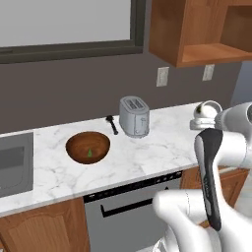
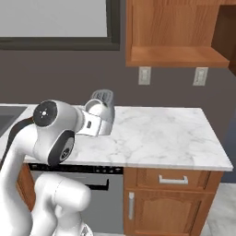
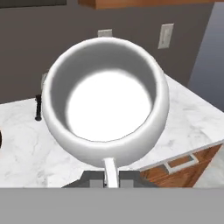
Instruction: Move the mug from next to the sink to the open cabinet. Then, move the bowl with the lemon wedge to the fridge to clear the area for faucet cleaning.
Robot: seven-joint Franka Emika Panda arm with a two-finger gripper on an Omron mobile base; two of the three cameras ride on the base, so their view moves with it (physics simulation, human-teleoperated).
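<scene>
I am holding the mug [image 3: 107, 109] in my jaws: they are pressing together on its thin white handle at the bottom of the hand view, and the round open mouth is facing the camera. The mug is smooth and white, with a grey shaded inner wall and a bright flat bottom. In the left base view the mug [image 1: 205, 114] is hanging in the air above the right part of the desk [image 1: 162, 147], well below the open cabinet [image 1: 206, 34]. That cabinet is a warm brown wooden box without door, with a bare flat shelf.

The desk is a white marble top with soft grey veins. On it the bowl [image 1: 88, 147] is sitting, wide, round and glossy reddish-brown, and the lemon wedge [image 1: 89, 153] is lying inside as a tiny green piece. At the left edge the sink [image 1: 15, 165] is showing as a dark grey rectangular basin sunk in the marble. Right of the bowl a toaster [image 1: 134, 116] of shiny grey metal with rounded corners is standing near the wall, and a small black utensil [image 1: 112, 124] is lying just beside it.

Under the desk I am seeing a grey dishwasher front [image 1: 125, 211] with a dark handle, and wooden panelled doors [image 2: 163, 207]. On the dark wall two pale outlets [image 2: 144, 75] are sitting under the cabinet.
</scene>
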